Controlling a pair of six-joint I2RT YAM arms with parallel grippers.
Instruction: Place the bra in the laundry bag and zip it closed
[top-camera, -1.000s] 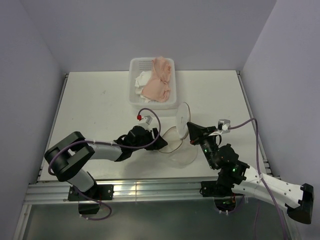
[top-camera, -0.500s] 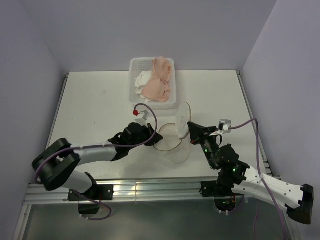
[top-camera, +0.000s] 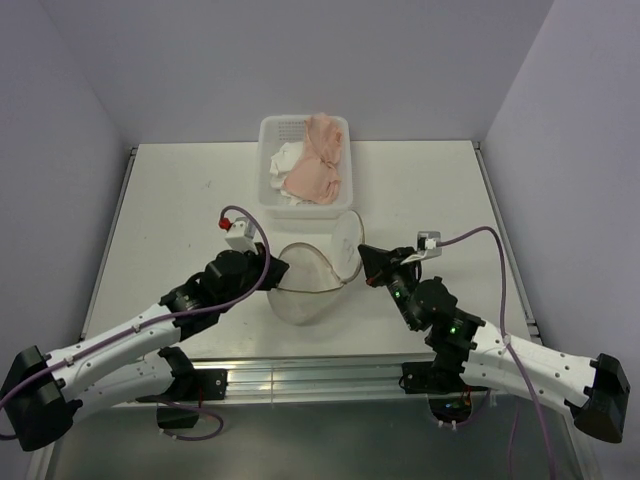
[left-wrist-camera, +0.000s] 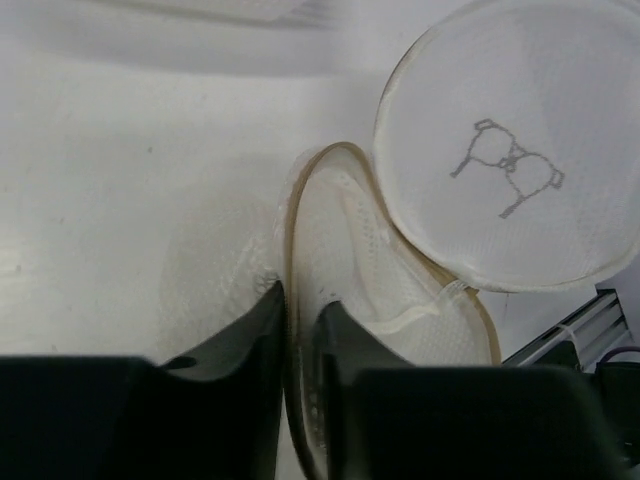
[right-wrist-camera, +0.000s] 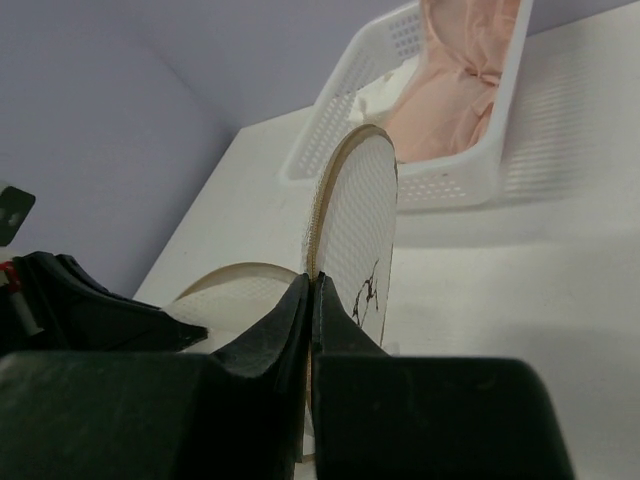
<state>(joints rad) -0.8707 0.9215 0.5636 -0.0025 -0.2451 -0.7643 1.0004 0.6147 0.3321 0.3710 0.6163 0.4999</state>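
Note:
The laundry bag (top-camera: 305, 292) is a sheer mesh cylinder held up above the table at centre by both grippers. My left gripper (top-camera: 273, 272) is shut on the bag's wire rim (left-wrist-camera: 338, 158), one finger inside and one outside, as the left wrist view shows (left-wrist-camera: 300, 300). My right gripper (top-camera: 365, 262) is shut on the edge of the round flap lid (top-camera: 346, 243), holding it upright. The lid (right-wrist-camera: 368, 215) carries a small dark printed mark, which also shows in the left wrist view (left-wrist-camera: 505, 165). The right gripper pinches the lid's zip edge (right-wrist-camera: 311, 283). The bra (top-camera: 284, 160) lies white in the basket, also in the right wrist view (right-wrist-camera: 385, 92).
A white perforated basket (top-camera: 268, 190) stands at the back centre, holding peach fabric (top-camera: 318, 165) beside the bra. It is just behind the upright lid (right-wrist-camera: 450, 185). The table's side rails run along the left and right edges.
My left arm has pulled back to the left with the bag's rim, dragging the bag left and stretching its mouth open. My right gripper has followed left with the lid.

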